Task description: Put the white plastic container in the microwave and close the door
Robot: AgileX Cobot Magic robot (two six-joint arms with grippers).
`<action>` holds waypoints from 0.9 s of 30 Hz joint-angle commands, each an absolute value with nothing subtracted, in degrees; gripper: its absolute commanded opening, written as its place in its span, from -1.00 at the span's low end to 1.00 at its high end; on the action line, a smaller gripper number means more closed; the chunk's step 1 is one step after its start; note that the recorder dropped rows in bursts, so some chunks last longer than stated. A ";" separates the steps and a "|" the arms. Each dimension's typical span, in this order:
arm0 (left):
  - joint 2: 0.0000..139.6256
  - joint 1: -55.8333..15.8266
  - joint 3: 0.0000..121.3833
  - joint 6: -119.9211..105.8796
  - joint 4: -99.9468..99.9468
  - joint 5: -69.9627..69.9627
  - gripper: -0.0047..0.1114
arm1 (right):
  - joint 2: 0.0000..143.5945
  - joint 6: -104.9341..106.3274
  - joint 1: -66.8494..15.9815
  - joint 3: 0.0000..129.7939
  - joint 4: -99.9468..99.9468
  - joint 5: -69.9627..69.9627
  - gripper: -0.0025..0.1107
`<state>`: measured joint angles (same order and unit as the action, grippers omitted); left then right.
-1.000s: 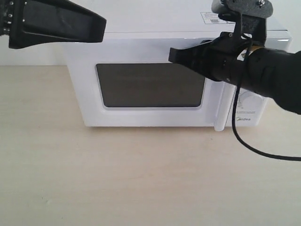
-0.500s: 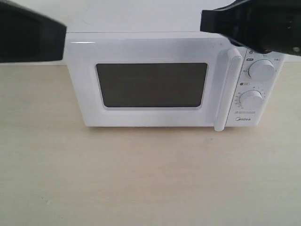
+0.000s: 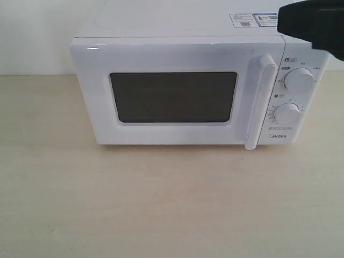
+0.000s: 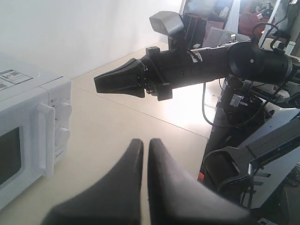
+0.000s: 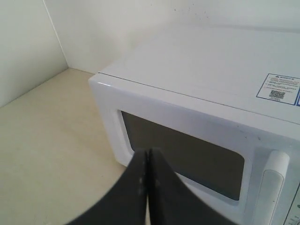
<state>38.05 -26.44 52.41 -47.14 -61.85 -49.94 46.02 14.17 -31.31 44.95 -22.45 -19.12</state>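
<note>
The white Midea countertop microwave [image 3: 188, 32] stands far on the pale desk [image 3: 161, 204], its dark-windowed door [image 3: 172, 99] shut. The white plastic container is unseen, presumably inside. Left fingers [image 4: 124, 178] and right fingers [image 5: 161, 187] are together, empty. The door may sit unlatched if it was pushed too lightly.

Tabletop [image 3: 161, 204] free before microwave [image 3: 161, 24], door [image 3: 173, 98] shut (cavity blocked), right end effector [image 3: 287, 19] overhead

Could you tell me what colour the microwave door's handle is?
The handle is plain white, clearest in the exterior view.
</note>
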 commanded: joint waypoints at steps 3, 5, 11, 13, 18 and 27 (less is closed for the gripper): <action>37.66 -26.72 52.13 -46.68 -62.46 -49.13 -0.84 | 45.82 13.99 -30.86 45.26 -22.32 -19.34 -0.96; 37.50 -26.72 52.13 -46.68 -62.46 -49.02 -0.84 | 45.82 13.99 -30.86 45.26 -22.32 -19.34 -0.96; 31.39 -24.81 52.13 -47.35 -60.60 -44.17 -0.84 | 45.82 13.99 -30.86 45.26 -22.32 -19.34 -0.96; 27.37 -23.67 52.13 -47.35 -60.60 -40.77 -0.84 | 45.82 13.99 -30.86 45.26 -22.32 -19.34 -0.96; 15.84 -20.17 52.13 -48.90 -56.55 -34.19 -0.84 | 45.82 13.99 -30.86 45.26 -22.32 -19.34 -0.96; 2.34 -14.07 49.46 -45.05 -32.99 -32.87 -0.84 | 45.82 13.99 -30.86 45.26 -22.32 -19.34 -0.96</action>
